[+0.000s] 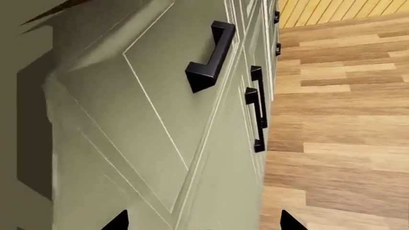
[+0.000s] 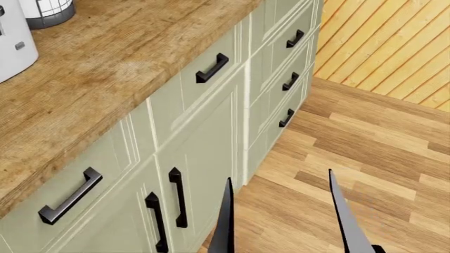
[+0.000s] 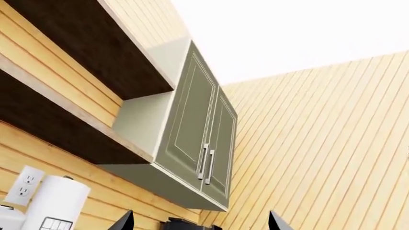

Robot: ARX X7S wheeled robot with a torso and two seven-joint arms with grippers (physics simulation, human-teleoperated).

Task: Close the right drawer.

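The right drawer (image 2: 184,88) is a wide pale green front with a black bar handle (image 2: 211,67), just under the wooden countertop. Its front looks level with the fronts around it and no interior shows. My right gripper (image 2: 280,175) rises from the bottom of the head view as two thin dark fingers, open and empty, well short of the drawer. In its own view the right gripper (image 3: 198,221) points up at a wall cabinet. My left gripper (image 1: 204,221) is open, close to a green cabinet front with a black bar handle (image 1: 211,57). It is out of the head view.
A stack of narrower green drawers (image 2: 281,63) stands right of the drawer, with tall doors and vertical handles (image 2: 179,197) below it. The countertop (image 2: 98,68) carries a white appliance (image 2: 10,42). Wood floor (image 2: 365,153) runs along the cabinets to a plank wall (image 2: 393,47).
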